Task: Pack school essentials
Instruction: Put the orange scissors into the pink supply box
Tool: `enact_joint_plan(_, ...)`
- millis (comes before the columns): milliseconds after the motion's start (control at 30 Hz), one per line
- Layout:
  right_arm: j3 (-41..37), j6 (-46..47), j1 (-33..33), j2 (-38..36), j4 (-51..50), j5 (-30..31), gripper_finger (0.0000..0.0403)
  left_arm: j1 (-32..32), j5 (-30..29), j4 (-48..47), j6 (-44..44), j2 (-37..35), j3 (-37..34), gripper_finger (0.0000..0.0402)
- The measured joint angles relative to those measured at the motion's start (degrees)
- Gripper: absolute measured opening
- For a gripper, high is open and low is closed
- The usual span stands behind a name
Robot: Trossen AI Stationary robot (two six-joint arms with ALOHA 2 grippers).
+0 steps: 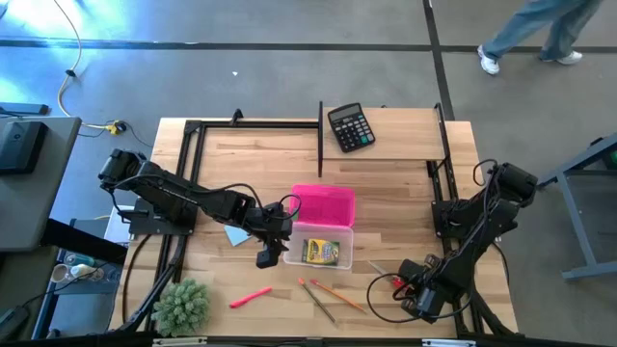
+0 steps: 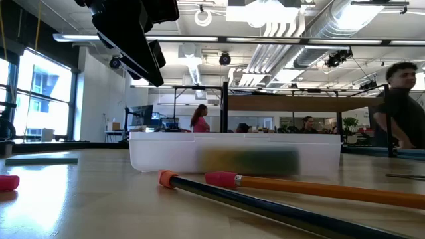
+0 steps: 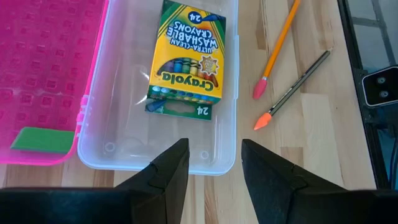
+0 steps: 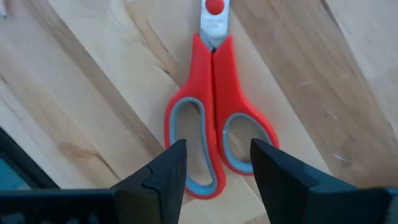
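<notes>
open office/lab, exposed ceiling ducts (image 2: 312, 30)

Crayon box (image 3: 185, 59), yellow-green, lies flat inside my clear bin (image 3: 230, 134), label up. Two pencils (image 1: 326, 293) lie splayed on the table in front of the bin, erasers toward it. Red-pink pen (image 1: 250, 297) lies near the front edge. Red-handled scissors (image 4: 214, 118) lie flat, blades shut. Light-blue sticky pad (image 1: 235, 234) sits left of the bin.
</notes>
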Motion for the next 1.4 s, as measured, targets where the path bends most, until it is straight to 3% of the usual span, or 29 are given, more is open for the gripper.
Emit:
enact_joint_plan(767, 0.37, -1.20, -0.11, 8.77, 2.28, -3.69, 0.0163, -0.01, 0.00, 0.43, -0.01, 0.00, 0.00, 0.0136)
enact_joint_plan(1167, 1.92, -1.70, -0.02, 9.17, 1.40, -3.45, 0.0057, -0.01, 0.00, -0.23, -1.32, 0.00, 0.00, 0.0136)
enact_joint_plan(1400, 1.90, -2.51, -0.02, 9.19, 1.13, -3.26, 0.0035, 0.00, 1.33, -1.57, 0.50, 0.00, 0.00, 0.0136)
